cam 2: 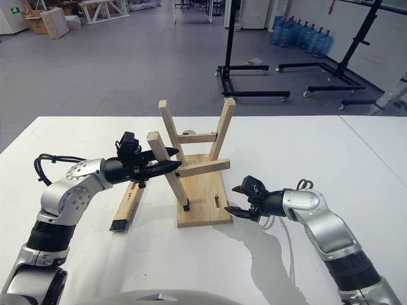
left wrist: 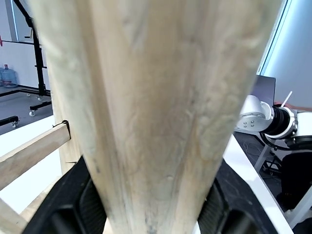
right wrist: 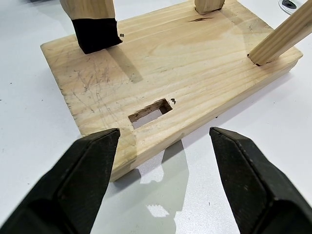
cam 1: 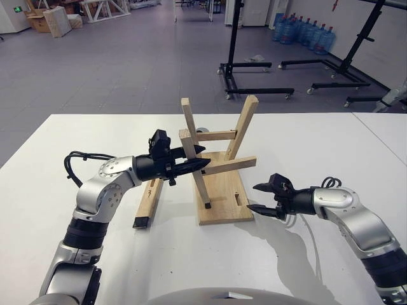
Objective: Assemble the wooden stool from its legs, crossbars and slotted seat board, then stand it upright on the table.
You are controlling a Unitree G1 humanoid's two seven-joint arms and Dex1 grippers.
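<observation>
Your left gripper (cam 1: 200, 157) clamps a tilted leg (cam 1: 202, 187) on the board (cam 1: 224, 194); your right gripper (cam 1: 253, 197) gapes wide beside it.

The left hand (cam 1: 202, 157) is seen clamped on a wooden leg (cam 1: 200, 184); the right hand (cam 1: 252, 197) is held open, forearm outstretched.

The white table (cam 1: 76, 140) lies under both the left gripper (cam 1: 202, 157) and the right gripper (cam 1: 253, 197). A small round disc (cam 1: 202, 130), possibly a cap, sits on it just beyond the left gripper. Black wheeled stands (cam 1: 257, 93) occupy the grey floor (cam 1: 127, 63) well beyond the right gripper. Blue water bottles (cam 1: 305, 32) stand farther back. Boxes (cam 1: 57, 20) lie far beyond the left gripper.
</observation>
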